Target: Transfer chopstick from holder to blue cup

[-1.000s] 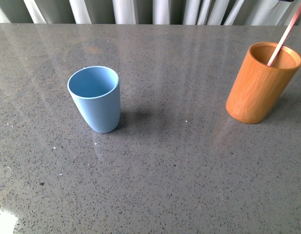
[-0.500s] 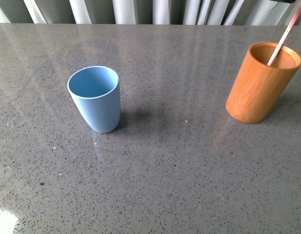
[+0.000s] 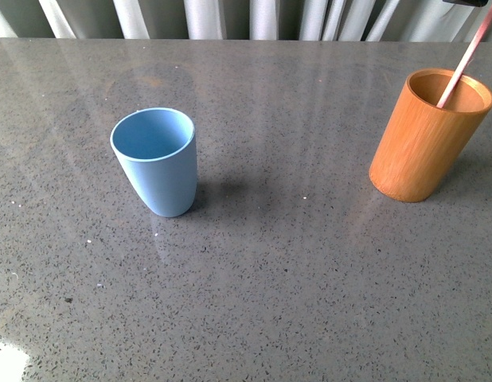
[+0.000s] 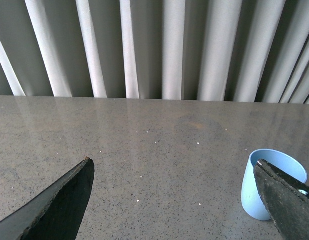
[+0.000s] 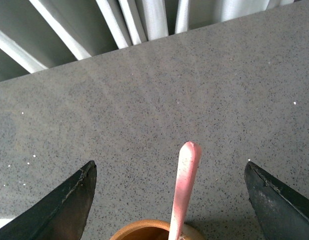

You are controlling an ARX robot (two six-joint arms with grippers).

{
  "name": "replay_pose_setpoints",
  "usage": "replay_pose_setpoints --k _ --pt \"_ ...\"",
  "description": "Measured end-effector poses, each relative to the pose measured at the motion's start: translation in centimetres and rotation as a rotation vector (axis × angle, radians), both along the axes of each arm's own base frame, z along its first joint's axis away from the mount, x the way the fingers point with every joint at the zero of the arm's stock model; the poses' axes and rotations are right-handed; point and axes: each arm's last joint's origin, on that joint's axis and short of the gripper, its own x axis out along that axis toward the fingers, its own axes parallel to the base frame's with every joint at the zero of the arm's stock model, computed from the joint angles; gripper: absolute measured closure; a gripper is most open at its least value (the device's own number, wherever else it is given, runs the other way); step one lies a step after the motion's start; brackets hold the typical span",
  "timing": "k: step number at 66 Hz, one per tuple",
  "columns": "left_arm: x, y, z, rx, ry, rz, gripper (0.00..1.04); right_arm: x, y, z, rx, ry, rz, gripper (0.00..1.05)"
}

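Holding nothing yet with the right gripper [image 5: 168, 164], spread wide either side of the chopstick [image 5: 183, 190] leaning in the holder [image 3: 421, 143], ready to pinch.

Matte black, tapered pincer fingers [image 4: 59, 210].

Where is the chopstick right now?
Front view: the chopstick leans in the holder at the table's right side, well right of the blue cup. Right wrist view shows its tip between the fingers of the open right gripper, untouched.
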Motion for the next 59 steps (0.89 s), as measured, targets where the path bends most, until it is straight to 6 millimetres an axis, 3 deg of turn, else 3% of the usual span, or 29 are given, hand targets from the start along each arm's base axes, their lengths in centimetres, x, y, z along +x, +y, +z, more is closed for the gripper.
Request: replay_pose_setpoints --k 11,30,40,59 --pt "0.00 0.00 0.00 0.000 0.000 0.000 0.09 0.00 0.00 -0.01 0.000 0.001 -0.001 0.28" --pt "0.00 0.00 0.00 0.000 0.000 0.000 0.09 -0.02 0.00 0.05 0.000 -0.001 -0.001 0.32" --pt "0.00 0.00 0.00 0.000 0.000 0.000 0.09 -0.05 -0.03 0.16 0.001 -0.004 -0.001 0.42" --pt "0.00 0.00 0.00 0.000 0.000 0.000 0.09 -0.15 -0.04 0.44 0.002 -0.012 -0.001 0.49"
